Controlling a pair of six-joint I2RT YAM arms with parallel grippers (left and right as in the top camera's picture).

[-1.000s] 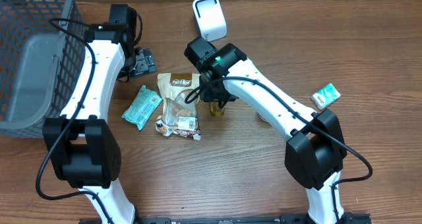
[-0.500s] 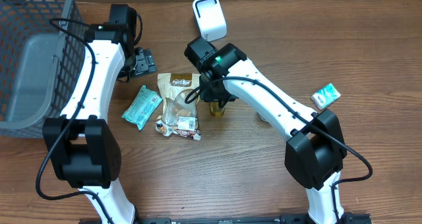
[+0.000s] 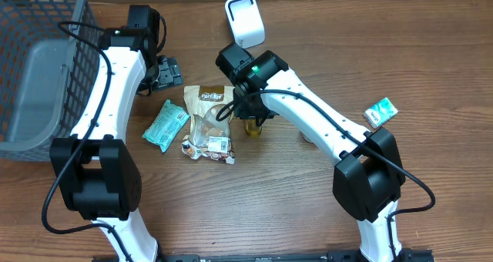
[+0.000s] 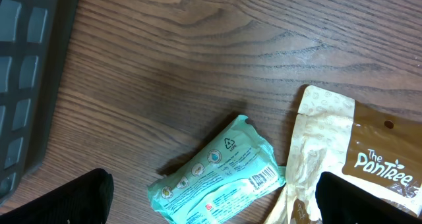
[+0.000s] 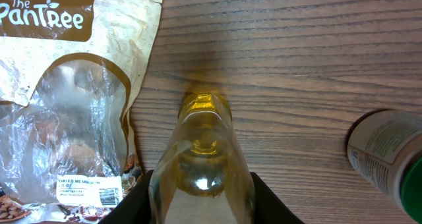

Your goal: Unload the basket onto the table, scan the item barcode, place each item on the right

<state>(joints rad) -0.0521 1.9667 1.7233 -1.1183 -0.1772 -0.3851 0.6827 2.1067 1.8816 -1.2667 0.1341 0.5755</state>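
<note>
Now: right pincer on the bottle

Here the right gripper (image 5: 201, 192) is clamped on the bottle (image 5: 201, 135) of yellow liquid, just right of the PanTree pouch (image 5: 66, 92) and nearer than the white scanner (image 3: 244, 21). The left gripper (image 4: 217, 201) holds its fingers wide apart, near the teal packet (image 4: 221, 174).

From overhead, the right arm (image 3: 308, 112) is hiding most of the bottle (image 3: 253, 128). In the right wrist view, the edges are cutting off the can (image 5: 389, 161) and the snack bag (image 5: 66, 118), its brand print large and readable.
</note>
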